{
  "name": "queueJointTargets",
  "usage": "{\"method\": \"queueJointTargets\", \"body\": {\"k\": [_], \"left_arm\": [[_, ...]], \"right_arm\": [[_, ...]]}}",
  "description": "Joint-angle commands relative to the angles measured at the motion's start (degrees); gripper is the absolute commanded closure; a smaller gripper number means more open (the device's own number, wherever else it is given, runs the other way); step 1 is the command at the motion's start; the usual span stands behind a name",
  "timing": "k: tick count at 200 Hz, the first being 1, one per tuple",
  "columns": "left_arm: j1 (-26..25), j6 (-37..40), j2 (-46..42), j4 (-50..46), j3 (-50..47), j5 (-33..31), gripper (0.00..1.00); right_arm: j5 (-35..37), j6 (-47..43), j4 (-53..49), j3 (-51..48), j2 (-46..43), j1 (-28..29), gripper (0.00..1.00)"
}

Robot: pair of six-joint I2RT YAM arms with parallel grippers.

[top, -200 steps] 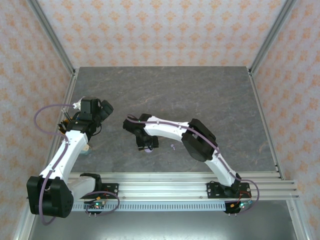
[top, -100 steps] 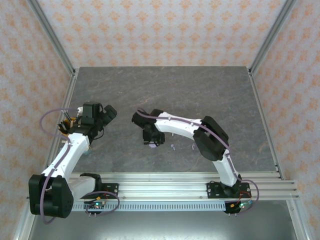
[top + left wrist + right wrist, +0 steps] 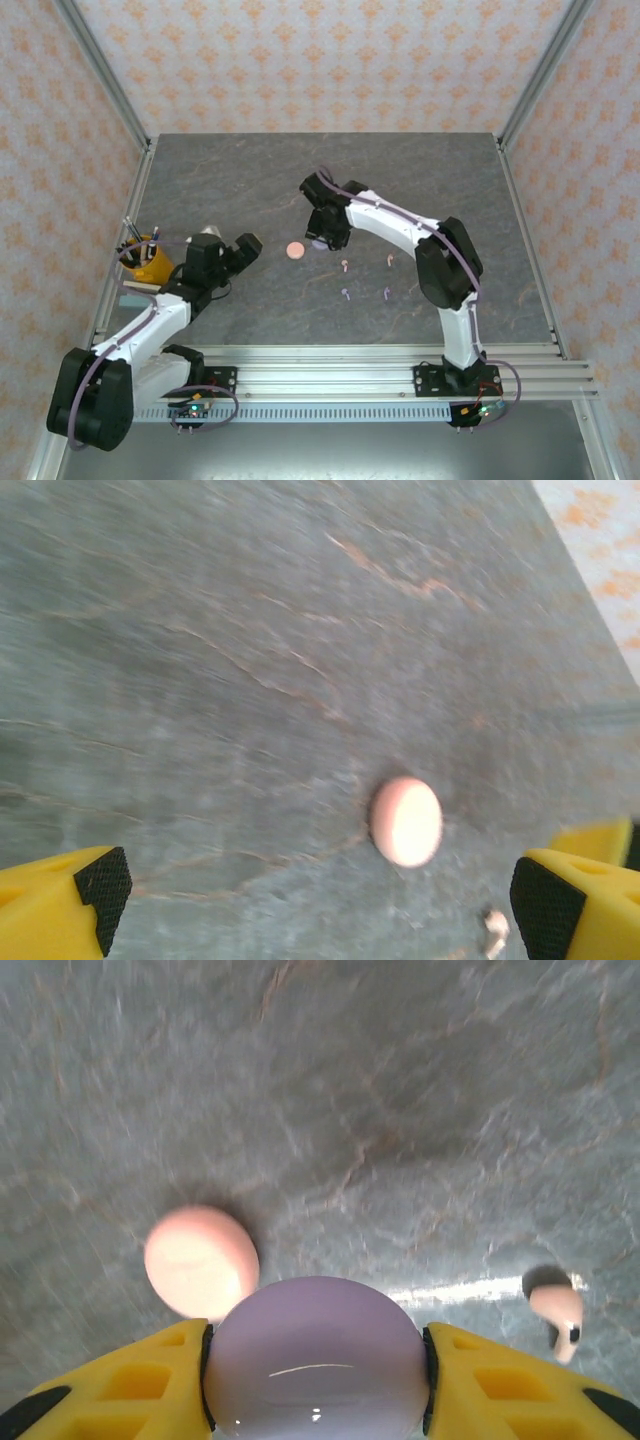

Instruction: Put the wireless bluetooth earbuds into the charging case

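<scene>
A lilac disc-shaped charging case [image 3: 316, 1345] sits clamped between the yellow fingers of my right gripper [image 3: 316, 1365], which hangs over the middle of the table [image 3: 325, 238]. A pink case [image 3: 295, 250] lies shut on the table just left of it, also seen as the pink case [image 3: 200, 1260] and the pink case [image 3: 406, 820]. My left gripper [image 3: 246, 250] is open, low, a little left of the pink case, its pads [image 3: 98, 880] wide apart. Two pale pink earbuds [image 3: 345, 265] [image 3: 390, 262] and two lilac earbuds [image 3: 345, 294] [image 3: 387, 294] lie loose in front of the right gripper.
A yellow cup of pens [image 3: 148, 262] stands at the table's left edge beside the left arm. The grey marbled table [image 3: 330, 170] is walled on three sides by orange-flowered panels. The rail with the arm bases runs along the near edge.
My right gripper has carried the lilac case away from the near edge, up and to the right. The left arm has swung down and right toward the pink case, uncovering the yellow cup.
</scene>
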Motion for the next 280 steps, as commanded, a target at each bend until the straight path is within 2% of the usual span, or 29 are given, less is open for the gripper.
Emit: {"method": "queueJointTargets", "body": {"k": [1, 51, 107, 187, 280], "left_arm": [[-3.7, -1.3, 1.1, 11.5, -1.0, -1.0, 0.0], [-9.1, -0.1, 8.8, 22.6, 0.6, -0.2, 0.02], [-12.6, 1.9, 18.8, 28.2, 7.4, 1.3, 0.17], [-13.8, 2.4, 26.1, 31.5, 12.8, 2.2, 0.3], [-14.2, 3.1, 30.8, 32.2, 17.0, 3.7, 0.41]], "right_arm": [[-3.9, 5.4, 4.7, 0.1, -1.7, -2.3, 0.54], [-10.8, 13.6, 12.5, -1.6, -1.6, -5.9, 0.54], [-13.4, 18.2, 15.1, -1.1, -1.5, -6.6, 0.54], [-16.0, 21.3, 16.8, -1.5, -1.8, -6.8, 0.54], [-17.7, 23.0, 18.9, -4.3, -3.7, -6.8, 0.54]]}}
